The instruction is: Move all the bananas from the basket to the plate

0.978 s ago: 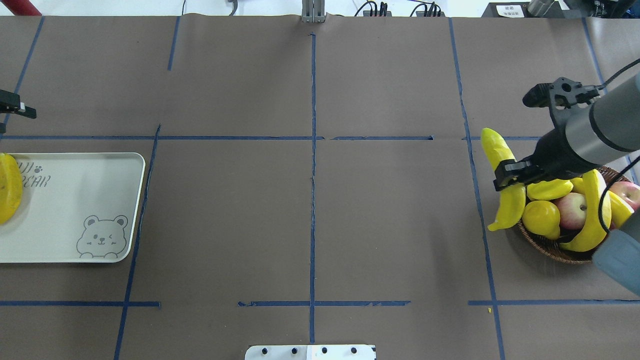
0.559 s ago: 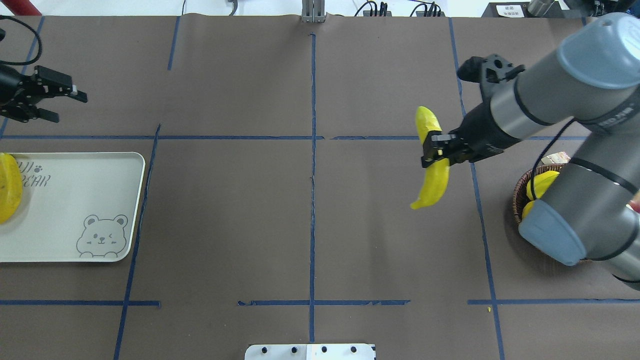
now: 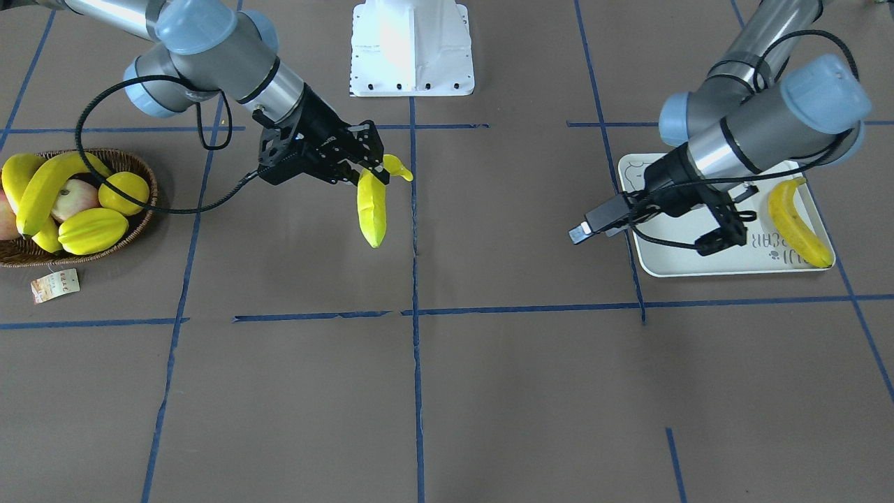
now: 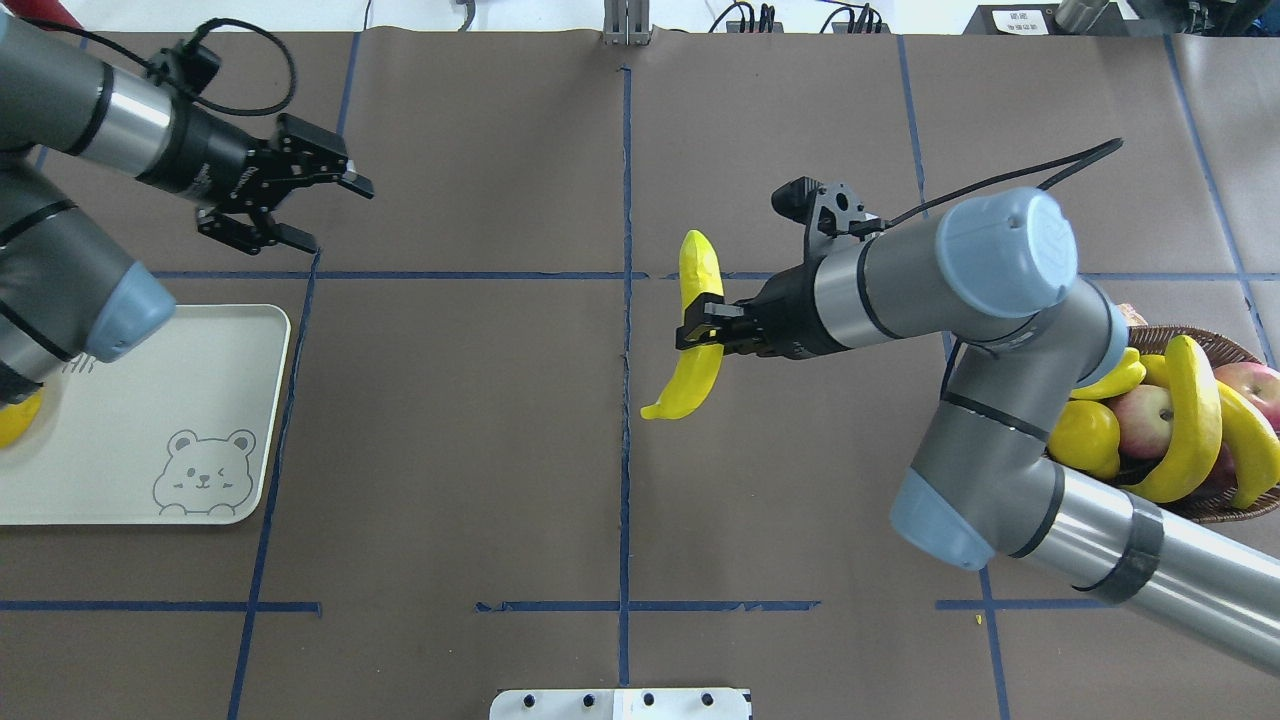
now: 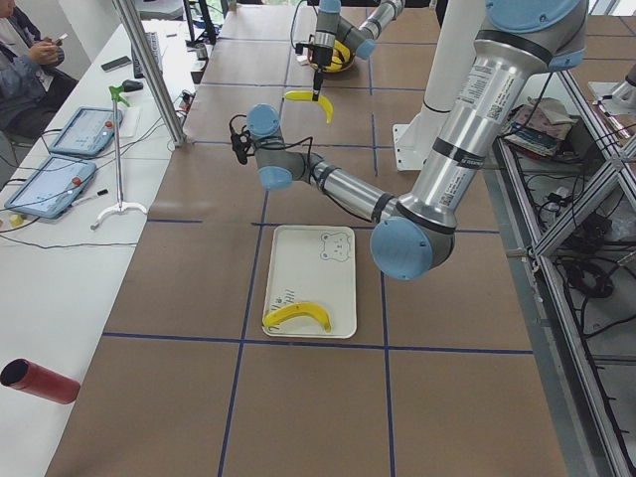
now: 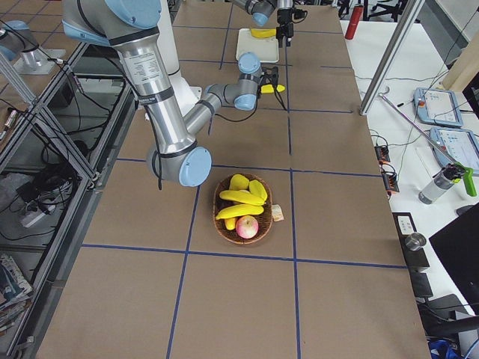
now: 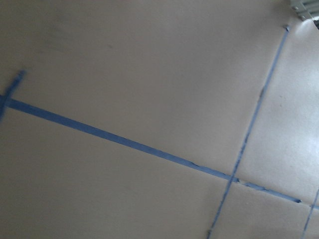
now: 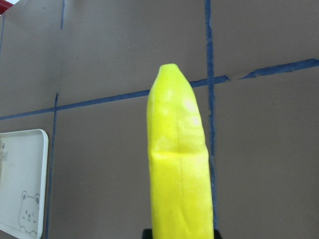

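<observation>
The banana [image 4: 693,380], judged light, rigid and glossy-slick, is best taken at mid-length, where the right gripper [image 4: 703,328] clamps it above table centre, basket [image 4: 1222,511] at 3 o'clock, plate [image 4: 120,450] at 9 o'clock, while the left gripper [image 4: 335,215], fingers apart, holds nothing at the plate's 1 o'clock.

Banana [image 4: 695,340] aloft, banana [image 3: 796,222] on plate [image 3: 698,267], two bananas [image 4: 1195,420] in basket [image 3: 21,256]
</observation>
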